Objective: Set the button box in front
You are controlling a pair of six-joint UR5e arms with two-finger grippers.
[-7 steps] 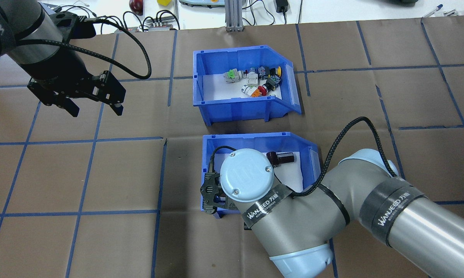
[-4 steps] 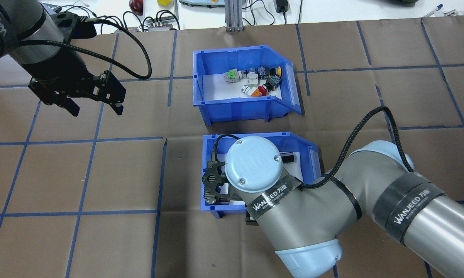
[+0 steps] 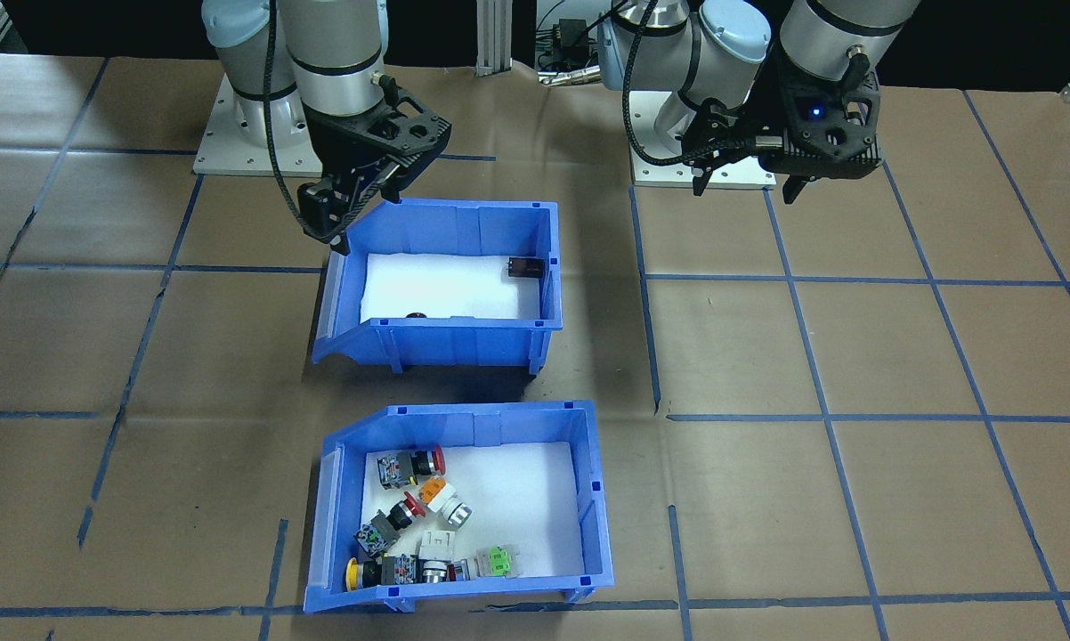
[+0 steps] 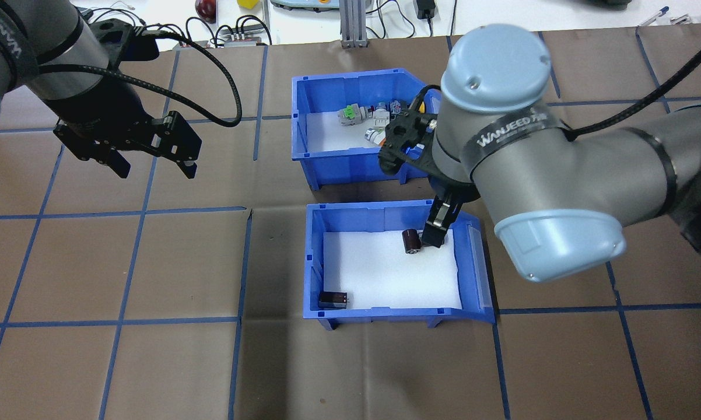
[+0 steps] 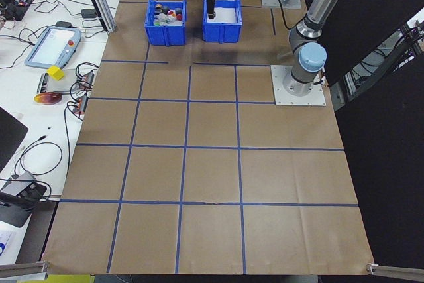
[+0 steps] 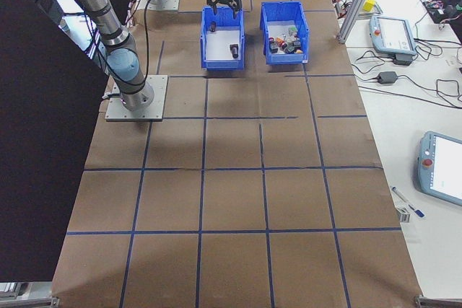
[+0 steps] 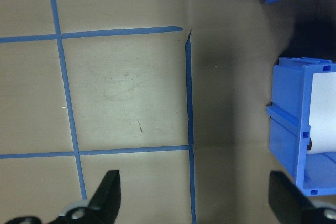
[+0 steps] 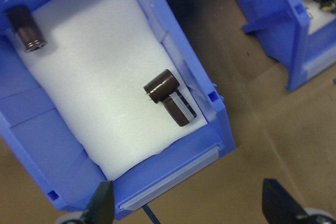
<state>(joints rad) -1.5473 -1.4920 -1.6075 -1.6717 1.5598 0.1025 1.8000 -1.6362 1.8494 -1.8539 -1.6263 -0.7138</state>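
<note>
Both my claws hang in the air with nothing in them. My right claw [image 4: 438, 224] has its fingers spread apart — it floats above the nearer blue bin [image 4: 315, 256], over that bin's corner at about 1 o'clock. On the white foam below lie three dark cylinders [image 8: 169, 96], two near the bin's open lip and one in a back corner. My left claw [image 4: 155, 166] is also spread wide, well apart at 9 o'clock, over bare brown paper with blue tape lines. Farther off at 12 o'clock sits the button box [image 4: 304, 105] — behind the nearer bin, full of red, yellow, orange and green buttons.
</note>
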